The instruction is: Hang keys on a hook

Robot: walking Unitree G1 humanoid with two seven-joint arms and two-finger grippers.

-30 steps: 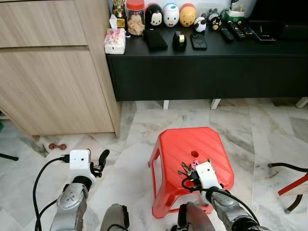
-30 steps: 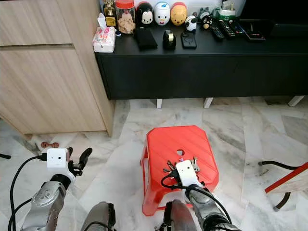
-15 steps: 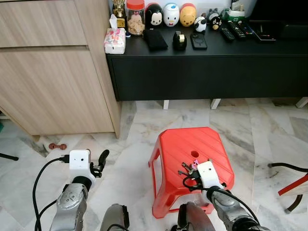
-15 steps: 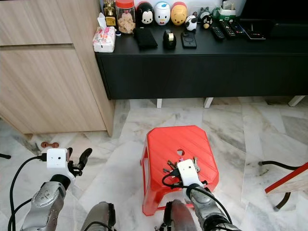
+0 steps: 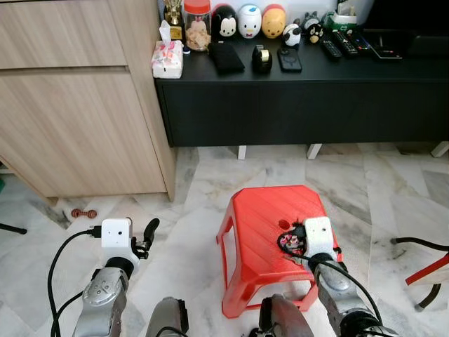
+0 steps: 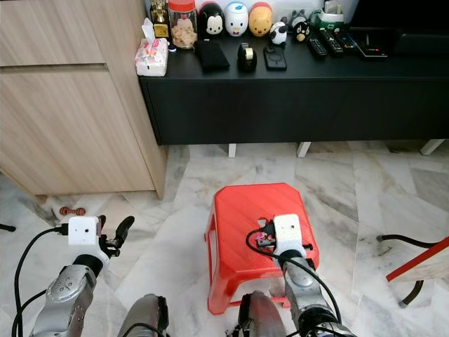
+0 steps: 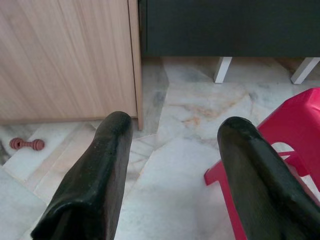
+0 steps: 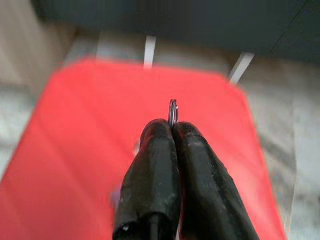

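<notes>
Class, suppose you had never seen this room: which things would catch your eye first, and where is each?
A bright red plastic stool stands on the marble floor mid-room. Above it, the right claw is shut on a thin metal key ring. Behind, a row of round cartoon figurines lines the long black cabinet.

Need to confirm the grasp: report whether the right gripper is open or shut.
Shut on the keys: the right gripper has both fingers pressed together with the key ring pinched at their tips, over the red stool.

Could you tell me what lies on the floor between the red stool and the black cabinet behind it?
Nothing: the left eye view shows bare marble floor between red stool and black cabinet.
</notes>
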